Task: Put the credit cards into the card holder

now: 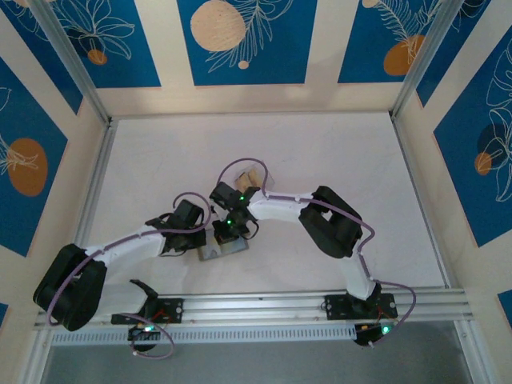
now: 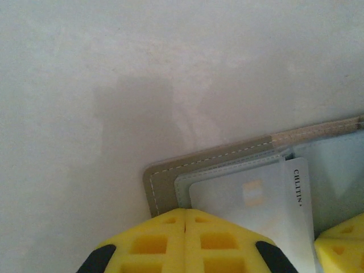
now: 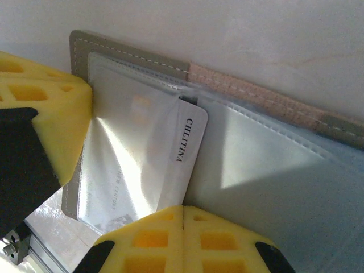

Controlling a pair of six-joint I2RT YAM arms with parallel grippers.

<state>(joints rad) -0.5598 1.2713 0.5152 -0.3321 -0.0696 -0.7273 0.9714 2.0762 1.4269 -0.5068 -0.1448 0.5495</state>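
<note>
One card [image 3: 148, 159], likely stiff and slick, mid-frame in the soft holder [image 3: 273, 170], suits edge-pushing; left gripper jaws are pressed together, right gripper jaws nearly so.

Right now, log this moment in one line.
left gripper shut, at corner of card holder | right gripper nearly shut, tips at edge of card | card partly inserted | card holder open

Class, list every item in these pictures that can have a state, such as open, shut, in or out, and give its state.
card holder: open, lying flat on the table.
pale card: partly slid into a pocket, printed end sticking out.
left gripper: shut, over the card holder's corner.
right gripper: nearly shut, tips at the pale card's end.
tan card: out on the table, beyond the arms.
</note>
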